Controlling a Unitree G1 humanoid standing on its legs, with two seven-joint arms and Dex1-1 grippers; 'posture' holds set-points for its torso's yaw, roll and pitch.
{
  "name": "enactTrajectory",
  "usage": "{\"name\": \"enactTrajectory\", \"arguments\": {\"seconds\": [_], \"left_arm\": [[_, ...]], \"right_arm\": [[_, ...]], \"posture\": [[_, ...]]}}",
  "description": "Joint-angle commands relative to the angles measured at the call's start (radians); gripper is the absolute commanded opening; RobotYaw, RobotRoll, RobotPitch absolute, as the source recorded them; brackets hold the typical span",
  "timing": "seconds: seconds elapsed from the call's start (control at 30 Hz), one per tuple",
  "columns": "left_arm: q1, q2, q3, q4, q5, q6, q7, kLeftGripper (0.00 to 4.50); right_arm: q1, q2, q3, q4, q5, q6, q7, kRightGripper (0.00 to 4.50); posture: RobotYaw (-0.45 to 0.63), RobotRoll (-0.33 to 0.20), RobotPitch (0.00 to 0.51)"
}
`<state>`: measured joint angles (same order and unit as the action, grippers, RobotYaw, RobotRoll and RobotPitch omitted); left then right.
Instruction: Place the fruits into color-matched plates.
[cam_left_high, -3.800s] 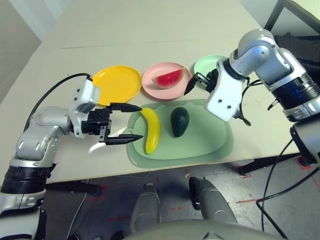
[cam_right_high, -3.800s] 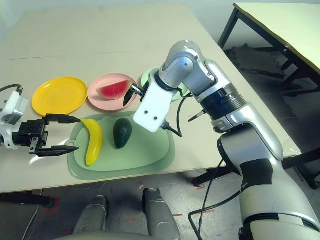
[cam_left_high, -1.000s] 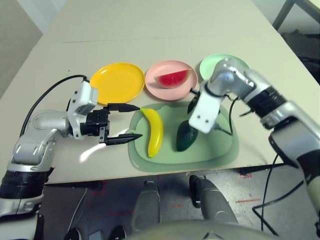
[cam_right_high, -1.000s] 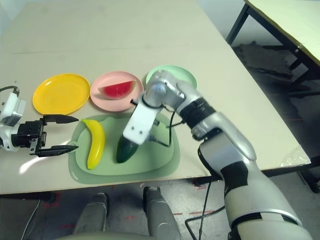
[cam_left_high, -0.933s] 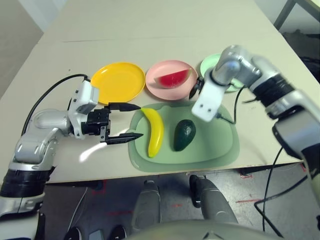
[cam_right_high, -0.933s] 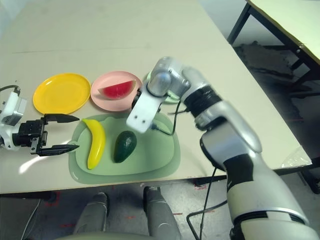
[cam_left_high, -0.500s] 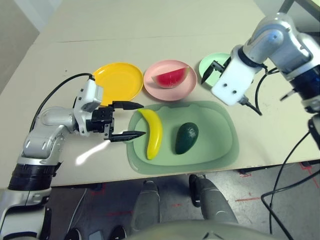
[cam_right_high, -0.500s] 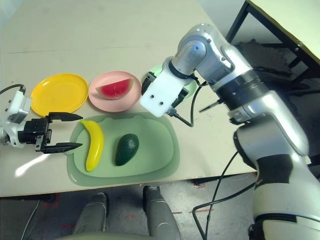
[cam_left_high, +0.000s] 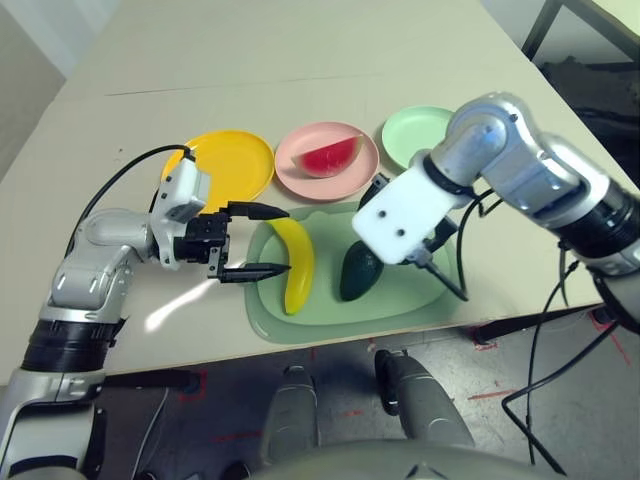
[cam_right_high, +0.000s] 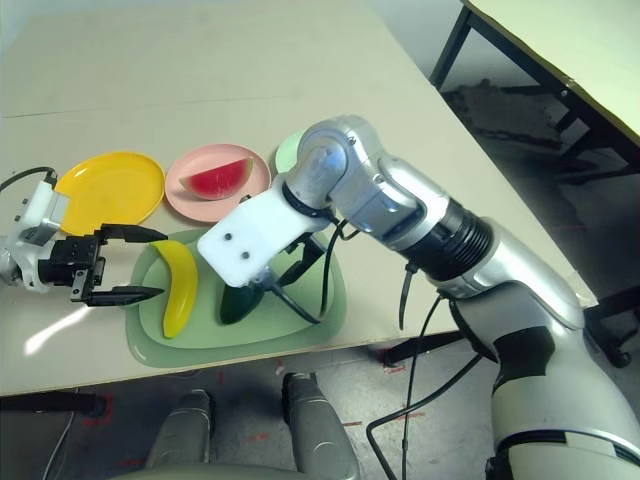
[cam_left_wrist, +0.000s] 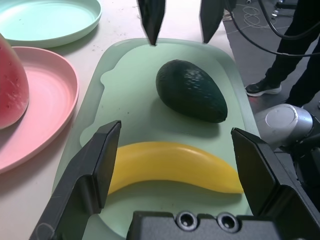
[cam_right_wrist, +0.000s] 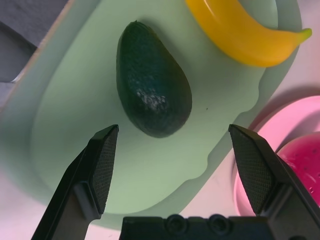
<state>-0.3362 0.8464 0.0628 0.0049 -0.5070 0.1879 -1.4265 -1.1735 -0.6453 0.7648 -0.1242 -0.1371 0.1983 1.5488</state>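
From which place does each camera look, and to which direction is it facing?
Left eye: on the head, facing forward and down at the table; both forearms show.
Right eye: beside it, same direction; both grippers' arms show.
Left wrist: on the left arm, looking along the open left gripper over the banana toward the avocado.
Right wrist: on the right arm, looking along the open right gripper down at the avocado.
Both wrist views share the banana, avocado, watermelon and pink plate.
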Motion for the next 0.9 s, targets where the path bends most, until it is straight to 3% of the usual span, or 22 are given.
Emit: {"name": "enactTrajectory", "arguments": {"seconds": [0.03,0.37,0.9], "left_arm": [[0.016,0.017,0.004,-0.026,0.001,0.007,-0.008,4.5],[0.03,0.034,0.0,-0.036,0.011,-0.001,-0.015,4.5],[0.034,0.033,-0.004,-0.033,0.015,-0.01,-0.015,4.5]], "right_arm": [[0.015,0.029,-0.003,-0.027,-0.042,-0.009,0.001,4.45],[0.053,0.044,-0.006,-0.066,-0.058,-0.013,0.063,4.45],[0.095,0.1,-0.005,0.016,-0.123,-0.053,0.031,4.45]], "posture": [[-0.03,0.0,0.215],[-0.02,0.0,0.213],[-0.02,0.0,0.214]]}}
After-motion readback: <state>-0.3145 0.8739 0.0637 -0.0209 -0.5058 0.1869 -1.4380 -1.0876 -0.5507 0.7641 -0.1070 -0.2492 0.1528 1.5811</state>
